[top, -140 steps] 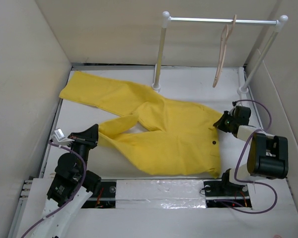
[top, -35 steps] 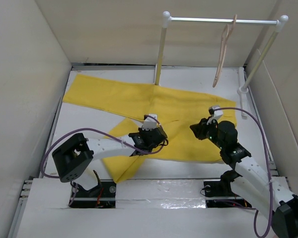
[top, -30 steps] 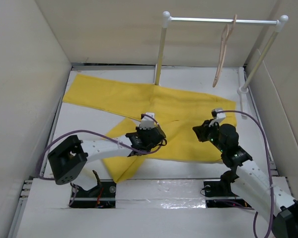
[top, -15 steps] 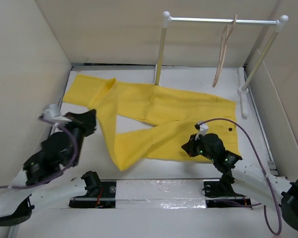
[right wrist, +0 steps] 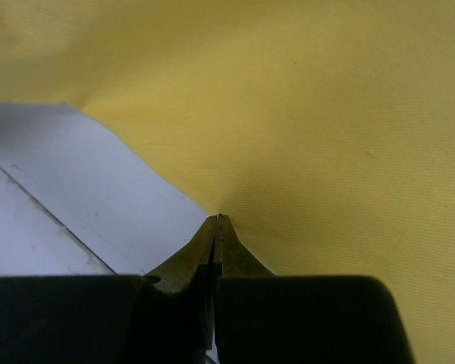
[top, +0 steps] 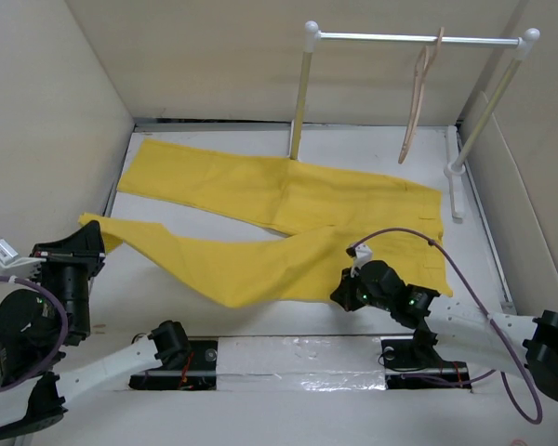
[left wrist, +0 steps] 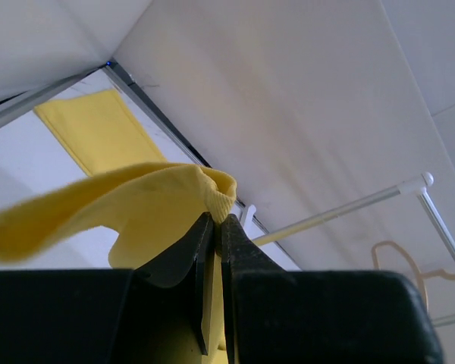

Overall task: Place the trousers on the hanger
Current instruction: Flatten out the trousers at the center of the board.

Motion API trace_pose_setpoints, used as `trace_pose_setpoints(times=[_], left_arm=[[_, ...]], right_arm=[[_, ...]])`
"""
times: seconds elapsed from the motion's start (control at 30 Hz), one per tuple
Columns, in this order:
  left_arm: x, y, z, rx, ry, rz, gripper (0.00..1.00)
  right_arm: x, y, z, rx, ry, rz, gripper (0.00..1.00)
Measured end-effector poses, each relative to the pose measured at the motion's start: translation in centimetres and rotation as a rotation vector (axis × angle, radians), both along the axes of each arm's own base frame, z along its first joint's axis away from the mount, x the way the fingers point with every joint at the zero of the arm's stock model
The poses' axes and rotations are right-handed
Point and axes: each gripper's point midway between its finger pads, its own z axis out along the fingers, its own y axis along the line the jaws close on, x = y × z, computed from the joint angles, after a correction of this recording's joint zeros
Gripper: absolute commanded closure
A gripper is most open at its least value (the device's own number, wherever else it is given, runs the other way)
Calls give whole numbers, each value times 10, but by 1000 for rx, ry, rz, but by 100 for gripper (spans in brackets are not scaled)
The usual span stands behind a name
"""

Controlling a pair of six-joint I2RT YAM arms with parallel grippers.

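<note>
Right now the trousers (top: 288,200) are lying across the white bench (top: 139,290), a bright yellow, soft, matte cloth with a fine weave. The waistband is pointing to the right. The far leg is resting flat and running toward the far left corner. The near leg is stretching out in a long, slightly sagging band toward the left.

The left end effector (top: 91,240) is pinching the cuff of that near leg. In the left wrist view, its dark, tapered jaws are pressing together on a rounded bunch of yellow fabric (left wrist: 205,186), which is lifting clear of the bench.

The right end effector (top: 338,295) is sitting low at the near edge of the trousers, close to the crotch. In the right wrist view its thin jaws are meeting tip to tip on the cloth's edge (right wrist: 218,220), and faint creases are fanning out from that spot.

The hanger (top: 417,93) is dangling by its curved hook from the white metal rail (top: 409,38) at the far right. It is slim, pale and wood-coloured, well apart from the trousers and both end effectors.
</note>
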Motion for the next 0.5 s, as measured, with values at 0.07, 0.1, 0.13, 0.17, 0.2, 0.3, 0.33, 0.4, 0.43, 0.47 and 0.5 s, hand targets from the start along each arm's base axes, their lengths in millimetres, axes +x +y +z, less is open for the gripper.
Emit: trace_pose_setpoints(times=[0.07,0.1,0.13,0.17,0.2,0.3,0.33,0.4,0.43,0.47,0.5], left_arm=[[0,2,-1,0,-3,16,100],[1,2,-3,5,-3,25,100],[2,0,-4,17,-1,30,100],[3,-1,-6,28,2,33,100],[3,-2,-7,38,5,37,100],[4,-1,-5,58,4,49,100],[3,0,-3,59,1,53,100],[3,1,0,62,-5,56,100],[3,1,1,63,-7,58,100],[4,0,2,65,-9,57,100],[4,-1,2,69,-10,57,100]], right_arm=[[0,-4,-6,-15,26,-34,98],[1,-6,-7,-17,29,-52,98],[3,-7,-8,-17,30,-69,96],[4,-9,-8,-18,32,-85,96],[5,-11,-9,-23,31,-102,95],[8,-18,-16,-56,46,-150,92],[8,-20,-19,-66,55,-163,91],[11,-20,-18,-72,60,-183,89],[12,-21,-18,-77,62,-191,89],[13,-21,-19,-81,64,-200,87],[15,-21,-19,-83,65,-210,86]])
